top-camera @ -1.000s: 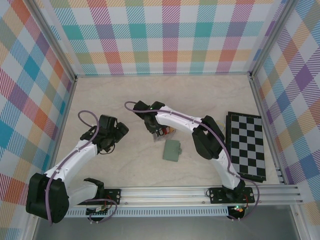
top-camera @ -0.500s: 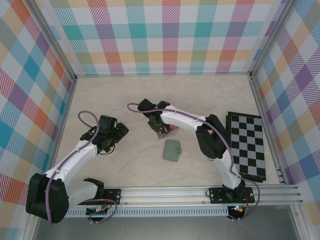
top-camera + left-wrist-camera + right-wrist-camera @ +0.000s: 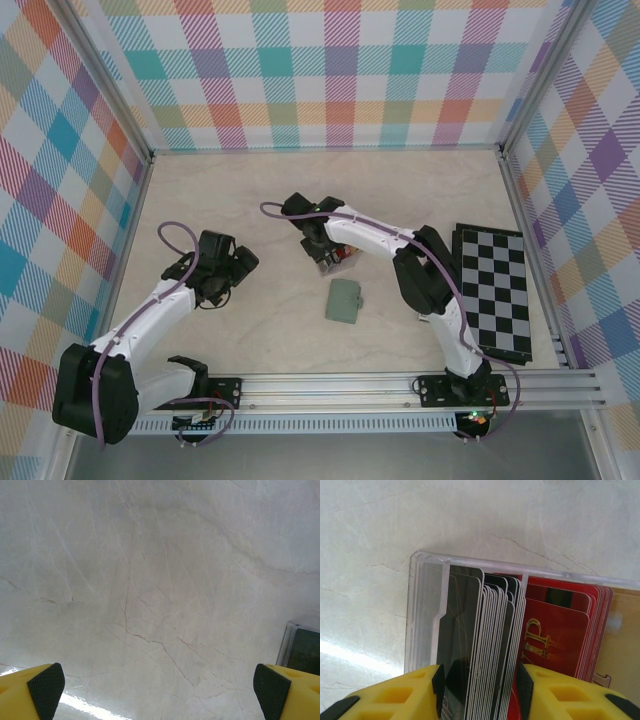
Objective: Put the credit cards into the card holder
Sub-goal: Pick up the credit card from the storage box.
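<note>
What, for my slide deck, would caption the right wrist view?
Right gripper flanking black credit cards standing in a clear rack, red cards beside them, on a pale table.

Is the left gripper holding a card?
No: the left gripper is open over the table, with nothing between its fingers.

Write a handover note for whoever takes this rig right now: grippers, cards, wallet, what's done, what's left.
Left gripper: jaws wide open over the bare table, holding nothing.
Right gripper: jaws straddle the black and cream credit cards standing in the clear rack; a firm grip cannot be confirmed.
Red cards: in the same rack, beside those.
Card holder: lies closed on the table, on the near side of the rack, untouched.
Done: no card seen out of the rack.
Left: pull cards, open the holder, slot them in.
</note>
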